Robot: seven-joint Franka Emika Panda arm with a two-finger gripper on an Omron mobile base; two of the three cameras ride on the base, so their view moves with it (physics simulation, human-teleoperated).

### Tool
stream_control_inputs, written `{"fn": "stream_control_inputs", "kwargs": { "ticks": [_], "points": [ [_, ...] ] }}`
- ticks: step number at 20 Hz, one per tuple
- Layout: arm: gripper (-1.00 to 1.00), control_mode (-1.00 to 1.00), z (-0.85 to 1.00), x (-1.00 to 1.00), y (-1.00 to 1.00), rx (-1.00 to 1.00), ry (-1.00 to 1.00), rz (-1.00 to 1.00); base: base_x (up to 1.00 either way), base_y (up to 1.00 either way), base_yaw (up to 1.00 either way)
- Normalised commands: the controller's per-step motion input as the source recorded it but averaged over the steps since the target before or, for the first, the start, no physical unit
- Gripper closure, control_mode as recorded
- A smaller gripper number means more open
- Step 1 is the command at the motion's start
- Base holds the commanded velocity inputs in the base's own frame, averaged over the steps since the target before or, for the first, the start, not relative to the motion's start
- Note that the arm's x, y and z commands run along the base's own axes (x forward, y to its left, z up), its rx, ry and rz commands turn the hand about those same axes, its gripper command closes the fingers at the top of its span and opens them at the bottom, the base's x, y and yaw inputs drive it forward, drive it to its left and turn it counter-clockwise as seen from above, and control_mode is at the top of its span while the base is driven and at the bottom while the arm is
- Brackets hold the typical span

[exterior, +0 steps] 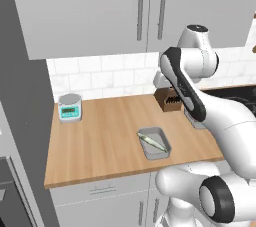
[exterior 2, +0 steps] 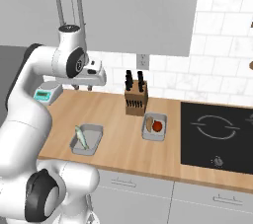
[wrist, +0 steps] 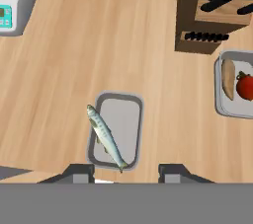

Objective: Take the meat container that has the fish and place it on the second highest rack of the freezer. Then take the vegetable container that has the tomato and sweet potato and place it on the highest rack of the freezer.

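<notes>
A grey meat container [wrist: 123,114] lies near the counter's front edge, with the fish [wrist: 105,136] lying slantwise along its left side. It is also in the left base view [exterior: 154,143] and the right base view [exterior 2: 87,139]. My gripper [wrist: 126,173] hovers well above this tray, open, with nothing between its fingers; the hand hangs over the counter [exterior 2: 83,88]. The vegetable container [exterior 2: 154,127] sits to the right by the knife block, holding the tomato [exterior 2: 157,126] and the sweet potato [exterior 2: 149,124]. The freezer's racks are out of view.
A wooden knife block [exterior 2: 136,97] stands by the back wall. A small kitchen scale [exterior: 70,107] sits at the counter's far left. A black cooktop [exterior 2: 217,134] takes up the right end. Upper cabinets [exterior: 100,11] hang overhead. A tall dark grey panel [exterior: 20,96] bounds the left.
</notes>
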Motion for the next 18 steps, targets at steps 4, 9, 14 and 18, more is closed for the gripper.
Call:
{"fn": "stream_control_inputs", "kwargs": {
  "ticks": [4, 9, 14, 18],
  "points": [
    [-1.0, -1.0, -0.23, -0.02, 0.04, 0.03, -0.02, -0.11, 0.0, 0.0, 0.0],
    [-1.0, -1.0, -0.51, -0.4, 0.08, 0.21, -0.04, -0.39, 0.0, 0.0, 0.0],
    [-1.0, -1.0, -0.59, -0.48, 0.11, 0.26, 0.0, -0.48, 0.0, 0.0, 0.0],
    [-1.0, -1.0, -0.5, -0.39, 0.04, 0.05, 0.0, -0.23, 0.0, 0.0, 0.0]
  ]
}}
